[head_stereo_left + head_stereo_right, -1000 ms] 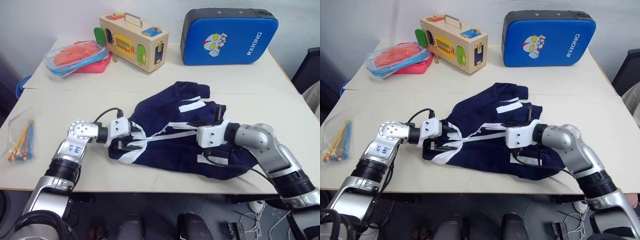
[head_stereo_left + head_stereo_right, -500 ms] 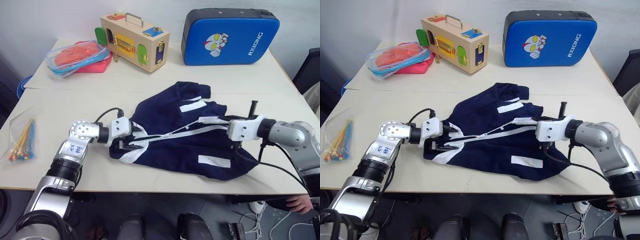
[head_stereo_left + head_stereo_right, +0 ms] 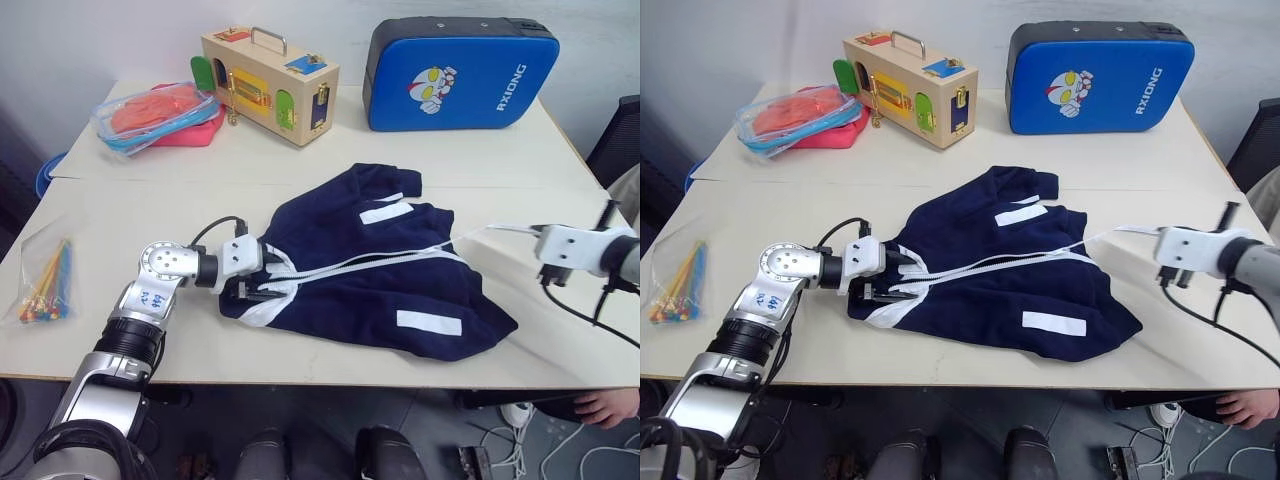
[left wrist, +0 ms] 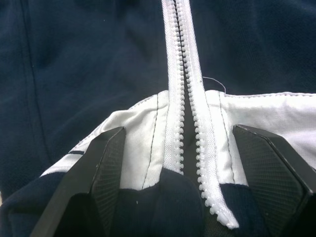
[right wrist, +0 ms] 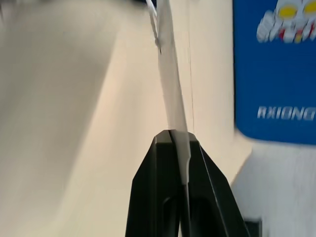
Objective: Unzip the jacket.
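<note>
The navy jacket lies spread across the middle of the table, its white zipper running from the collar toward the right. My left gripper is at the collar end. Its fingers stand wide on either side of the bunched white collar lining without clamping it. My right gripper hangs off the jacket's right side above the table. It is shut on a thin white strip that stretches taut back to the zipper.
A wooden latch box and a blue pad stand at the back. A clear bag of orange-red cloth is back left, a bag of coloured sticks far left. A person's hand shows below the table's right front corner.
My right gripper has travelled far to the right, off the jacket, drawing the white strip taut, and the zipper halves lie closer together. The left gripper and the collar stayed put.
</note>
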